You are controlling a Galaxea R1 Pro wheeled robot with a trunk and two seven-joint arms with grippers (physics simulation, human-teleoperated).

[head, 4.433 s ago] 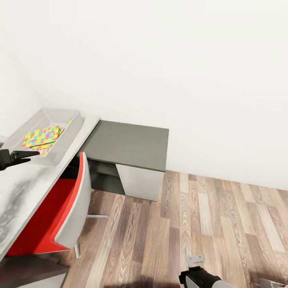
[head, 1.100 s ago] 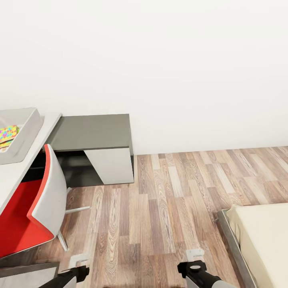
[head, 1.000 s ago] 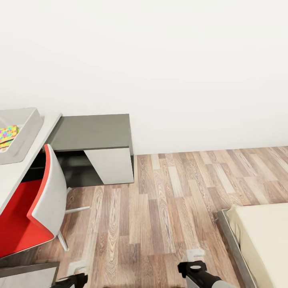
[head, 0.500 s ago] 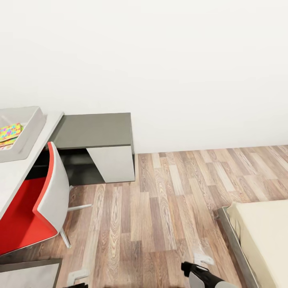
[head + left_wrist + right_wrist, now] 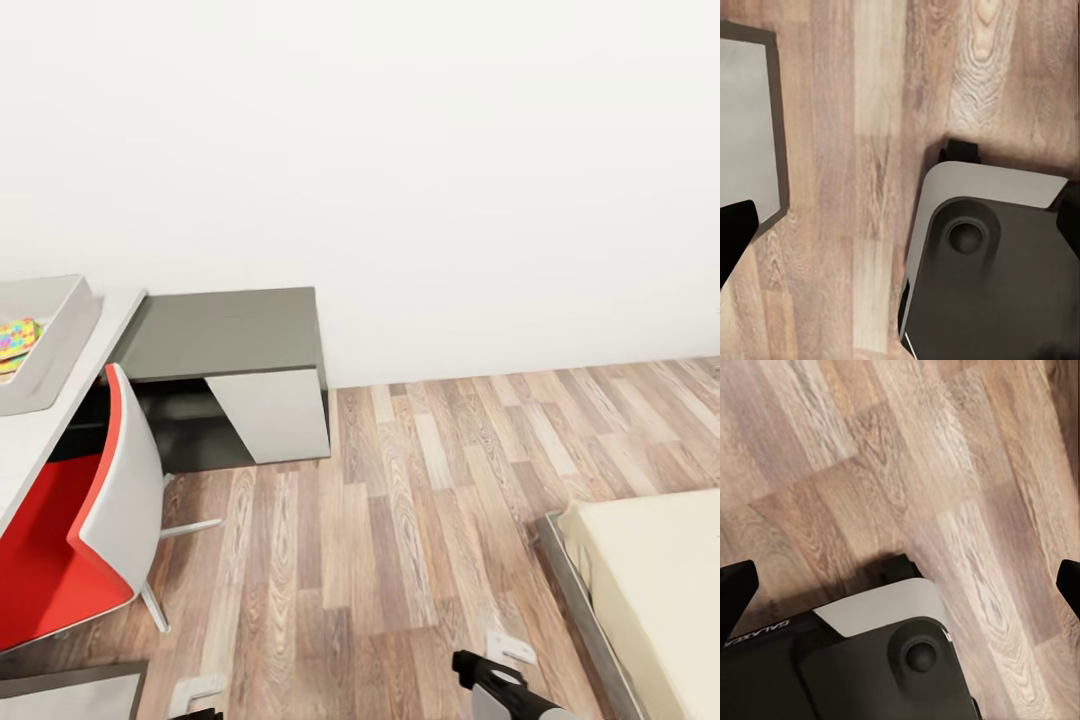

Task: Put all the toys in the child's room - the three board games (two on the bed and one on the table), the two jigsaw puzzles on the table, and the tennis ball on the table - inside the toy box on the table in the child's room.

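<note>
Wood-plank floor (image 5: 420, 520) lay below both open, empty grippers, a puzzle (image 5: 15, 338) already lay in the toy box (image 5: 60, 330) on the table (image 5: 40, 440), and the bed (image 5: 660, 590) at right likely held light, stiff game boxes, best pinched by an edge.

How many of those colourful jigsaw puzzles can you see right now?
1, lying inside the grey toy box on the table: a jigsaw puzzle. The picture's edge crops it, so another may be hidden.
</note>
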